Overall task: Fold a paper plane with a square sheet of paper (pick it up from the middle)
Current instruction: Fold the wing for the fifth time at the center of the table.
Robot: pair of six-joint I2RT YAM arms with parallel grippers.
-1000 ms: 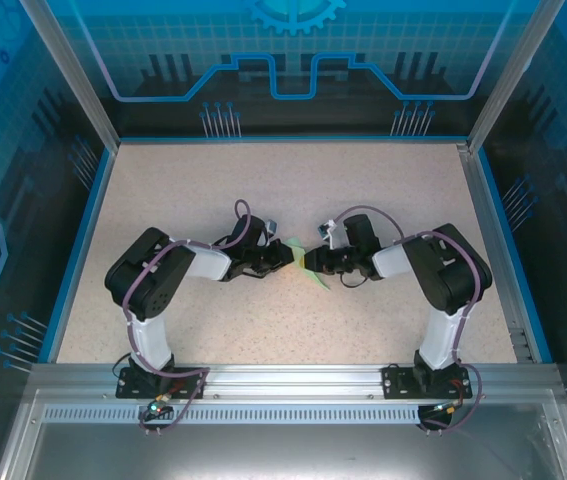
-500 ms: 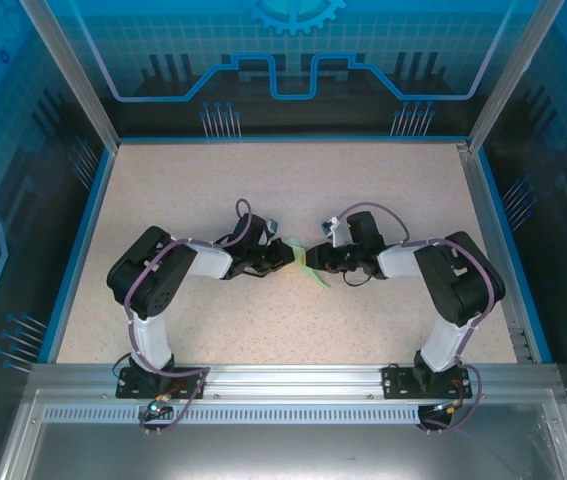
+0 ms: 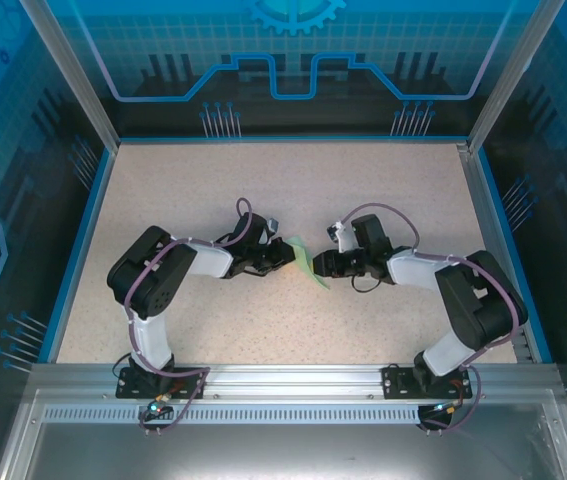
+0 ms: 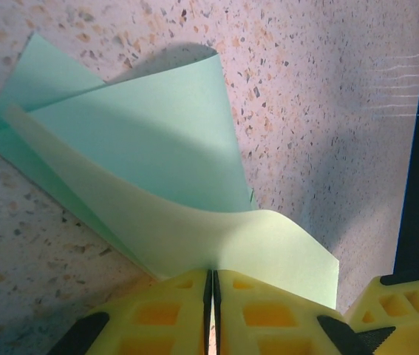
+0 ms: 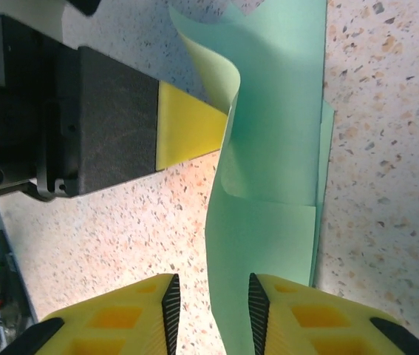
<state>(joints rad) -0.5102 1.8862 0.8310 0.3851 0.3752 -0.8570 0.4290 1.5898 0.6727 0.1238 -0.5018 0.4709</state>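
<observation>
Your left gripper (image 4: 210,277) is slightly open at the half-folded sheet of paper (image 4: 157,140). Your right gripper (image 5: 210,292) has jaws slightly parted, gripping nothing, paper edge in the gap.

A robotics lab test cell: a speckled bench (image 3: 293,190) walled by blue circuit-printed panels (image 3: 293,50) in aluminium framing (image 3: 73,75), robot arms (image 3: 153,285) bolted to a rail (image 3: 293,380).

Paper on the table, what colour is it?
The paper is plain pale mint green, clearest in the left wrist view.

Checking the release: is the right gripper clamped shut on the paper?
No, the right gripper shows a clear gap between finger and paper.
</observation>
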